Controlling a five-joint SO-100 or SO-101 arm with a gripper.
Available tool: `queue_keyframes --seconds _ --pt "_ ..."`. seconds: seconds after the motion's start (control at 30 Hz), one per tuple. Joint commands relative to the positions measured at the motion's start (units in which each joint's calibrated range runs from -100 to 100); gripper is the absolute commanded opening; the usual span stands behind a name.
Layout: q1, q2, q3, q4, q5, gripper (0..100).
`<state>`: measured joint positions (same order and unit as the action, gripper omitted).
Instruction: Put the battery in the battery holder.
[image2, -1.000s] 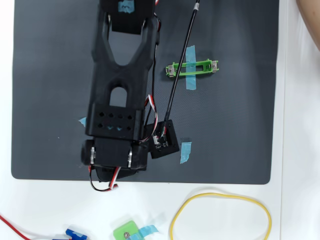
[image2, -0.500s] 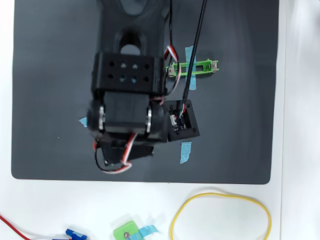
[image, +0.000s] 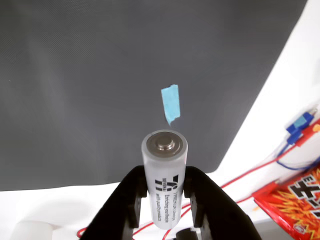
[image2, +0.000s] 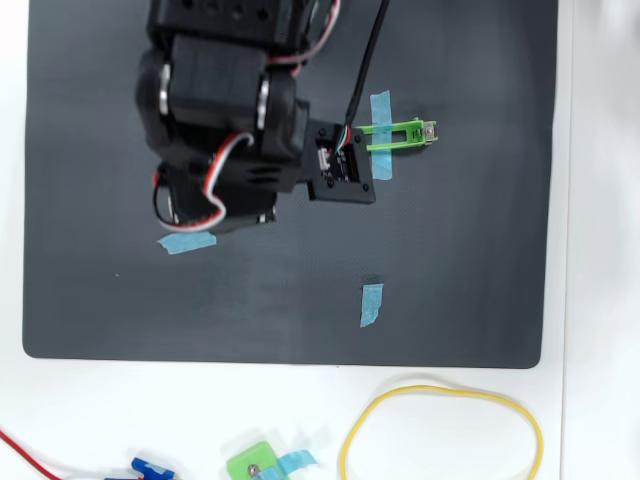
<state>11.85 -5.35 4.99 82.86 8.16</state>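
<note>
In the wrist view my gripper (image: 165, 176) is shut on the battery (image: 164, 162). It is a white-silver cylinder with dark print, held upright between the black fingers (image: 134, 187), its metal cap facing the camera. It hangs above the black mat (image: 100, 90). The battery holder (image2: 404, 131) shows only in the overhead view. It is a narrow bright green frame taped down by a blue strip (image2: 381, 120) at the mat's upper right. My arm (image2: 225, 110) covers its left end. In the overhead view the arm hides the fingers and the battery.
A loose blue tape piece (image: 170, 103) lies on the mat ahead of the battery and also shows in the overhead view (image2: 371, 304). Another tape piece (image2: 187, 242) lies right. Off the mat are a yellow loop (image2: 440, 395), a squarish green piece (image2: 255, 463), red wires (image: 250, 173) and a red packet (image: 295, 200).
</note>
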Motion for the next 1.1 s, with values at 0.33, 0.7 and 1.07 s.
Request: queue_keyframes --seconds 0.33,0.7,1.07 --pt "-2.5 -8.5 18.5 -7.4 -5.6 0" --pt "-15.3 -18.0 26.5 -9.7 -8.9 0" --pt "-28.2 -23.3 29.5 -9.4 -10.7 0"
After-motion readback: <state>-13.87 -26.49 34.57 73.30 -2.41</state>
